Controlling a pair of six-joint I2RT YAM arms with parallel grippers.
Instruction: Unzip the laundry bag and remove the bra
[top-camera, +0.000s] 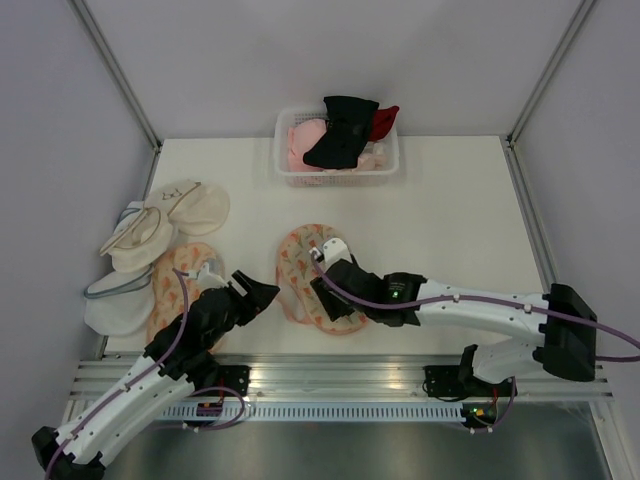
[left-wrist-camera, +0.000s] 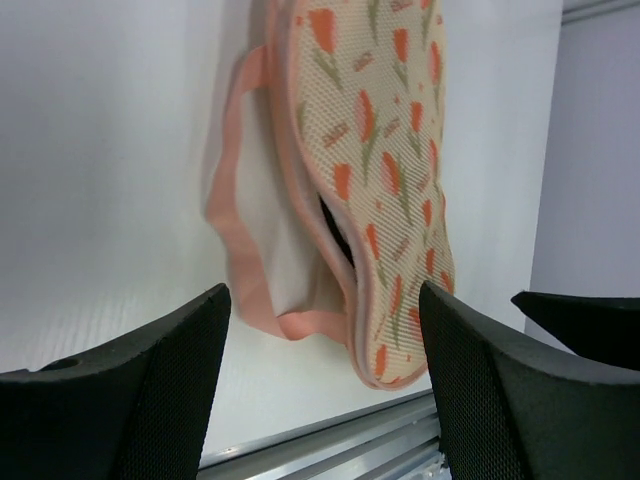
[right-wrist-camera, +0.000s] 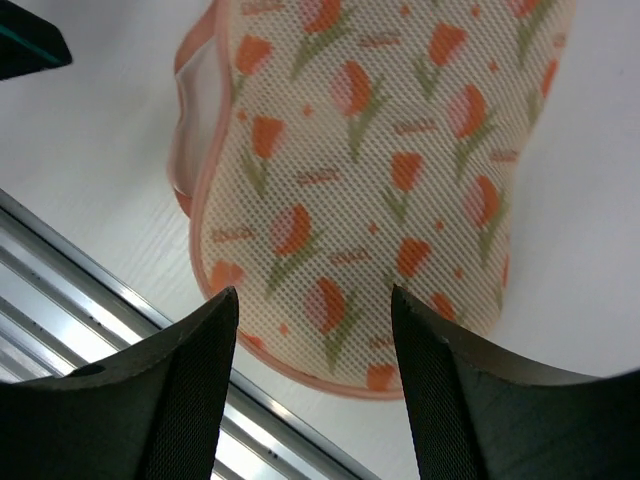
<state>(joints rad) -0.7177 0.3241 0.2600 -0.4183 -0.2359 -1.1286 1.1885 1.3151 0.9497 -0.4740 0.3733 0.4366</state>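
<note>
the laundry bag (top-camera: 312, 278) lay flat on the table (top-camera: 450, 220), a little toward 6 o'clock of its middle, with its long axis running roughly from 11 to 5 o'clock. the basket (top-camera: 390, 178) of garments sat well apart at 12 o'clock, and a pile of other pouches (top-camera: 150, 235) lay at 9 o'clock.

my left gripper (left-wrist-camera: 322, 310) hung just off the bag's 8 o'clock side. its jaws were spread and held nothing. my right gripper (right-wrist-camera: 312, 305) hovered over the bag, reaching in from 4 o'clock, also spread and empty, with the printed mesh filling the space between its fingers.

from the left wrist i saw the pink strap (left-wrist-camera: 240, 250) looping out beside the bag. along the zip edge (right-wrist-camera: 205, 215) there was a short gap in the seam showing something dark (left-wrist-camera: 338, 240). i took that to be the bra inside, though too little showed to be sure. i could not make out the zip puller in any view.

i judged the unzipping step to be in hand, and far from done. the seam looked parted only a little, and nothing was out.

the next move called for one gripper to pin or pinch the bag near the gap. the other had to find the puller and draw it along the edge. the mesh looked soft, so without a firm hold the whole bag would likely slide with the pull.
</note>
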